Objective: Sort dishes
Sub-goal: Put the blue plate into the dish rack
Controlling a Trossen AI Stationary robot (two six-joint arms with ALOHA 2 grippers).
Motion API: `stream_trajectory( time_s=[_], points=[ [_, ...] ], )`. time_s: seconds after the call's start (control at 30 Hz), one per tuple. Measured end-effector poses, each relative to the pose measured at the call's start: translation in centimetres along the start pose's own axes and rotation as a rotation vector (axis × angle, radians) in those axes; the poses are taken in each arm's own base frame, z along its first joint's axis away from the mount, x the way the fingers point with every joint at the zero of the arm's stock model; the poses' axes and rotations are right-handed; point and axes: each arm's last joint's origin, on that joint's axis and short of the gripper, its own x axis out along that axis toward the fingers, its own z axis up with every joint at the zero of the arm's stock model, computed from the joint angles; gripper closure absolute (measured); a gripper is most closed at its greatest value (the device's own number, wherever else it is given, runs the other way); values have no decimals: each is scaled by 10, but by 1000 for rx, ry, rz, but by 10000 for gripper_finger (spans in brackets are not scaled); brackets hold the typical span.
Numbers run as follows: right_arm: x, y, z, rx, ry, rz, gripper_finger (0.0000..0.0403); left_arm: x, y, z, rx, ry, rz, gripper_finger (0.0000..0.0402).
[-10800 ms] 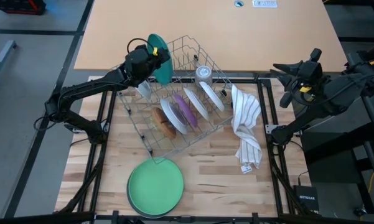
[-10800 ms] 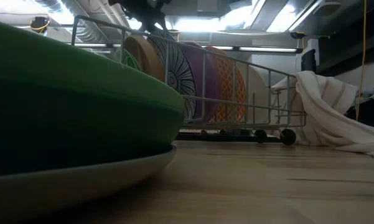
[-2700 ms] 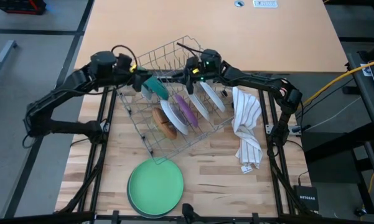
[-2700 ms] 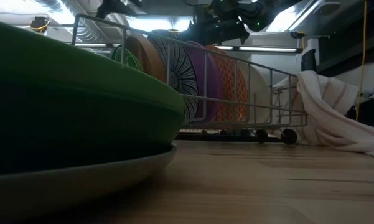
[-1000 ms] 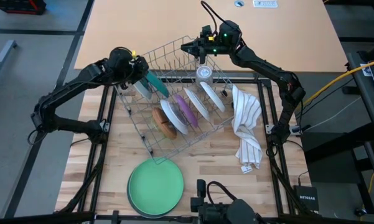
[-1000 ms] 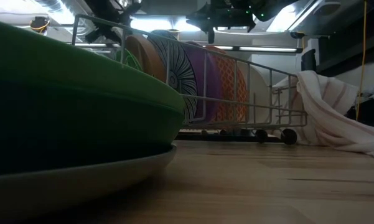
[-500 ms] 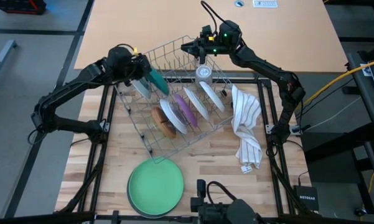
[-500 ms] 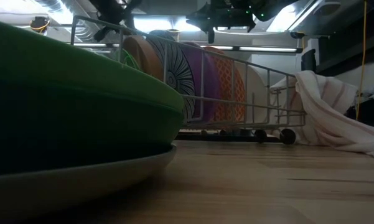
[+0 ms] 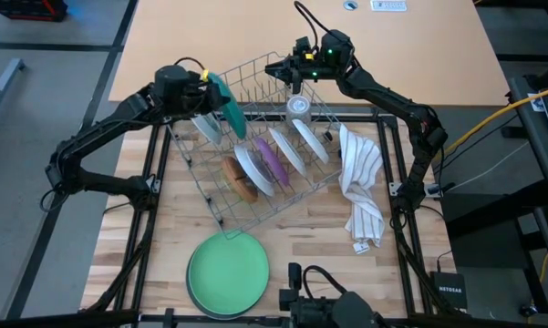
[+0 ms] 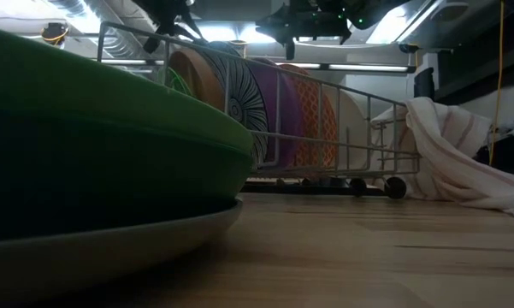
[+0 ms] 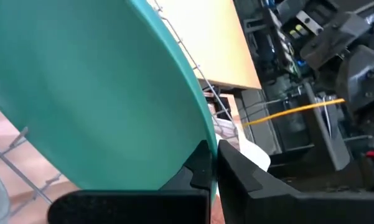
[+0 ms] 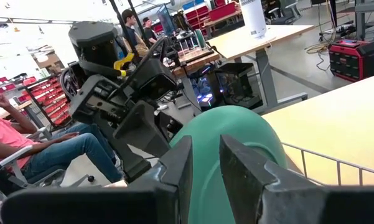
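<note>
- At the far left corner of the wire rack, the left gripper has just pinched its fingers together on the rim of the teal plate; a second ago they stood apart around that rim.
- The teal plate now stands higher against the rack than half a second ago: it is tipped up on edge above the rack's far left rail, where before it leaned lower among the wires. The left wrist view shows the plate's edge squeezed between the two dark fingers, with the wires below it.
- Judged from this, the grasp is made and the plate is being adjusted in the rack.
- The right gripper hangs above the rack's far edge, just as it did a second ago, fingers a little apart and holding nothing. From its wrist view the teal plate and the left arm show beyond them.
- Inside the rack the other dishes stand on edge, unchanged: a brown one, a white plate, a purple one and two more white plates towards the striped cloth, which lies on the worktop beside the rack's right end.
- The green plate lies flat on a grey one, on the worktop on the rack's near side, right at its near corner. That is probably the stack for large dishes, but the teal plate likely belongs in the rack.
- The risk now is the rim slipping in so narrow a pinch, or the plate catching a wire as it moves.
</note>
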Motion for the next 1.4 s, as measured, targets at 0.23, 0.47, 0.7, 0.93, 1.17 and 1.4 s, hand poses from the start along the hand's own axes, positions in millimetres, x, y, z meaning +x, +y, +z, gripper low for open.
stream_trajectory(
  time_s=[0.23,0.47,0.7,0.93,1.17,1.4],
  points=[
    [0,0,0,0,0,-1,317,0,-1,-1,92,36,-33,401],
    [0,0,0,0,0,0,317,0,3,2,126,45,-19,401],
    [0,0,0,0,0,0,317,-1,13,7,99,43,48,401],
    [0,0,0,0,1,0,317,-3,23,11,2,49,118,401],
    [0,0,0,0,0,-1,317,-4,30,8,-114,72,187,381],
    [0,0,0,0,1,0,317,-5,32,6,-121,97,207,341]
  ],
)
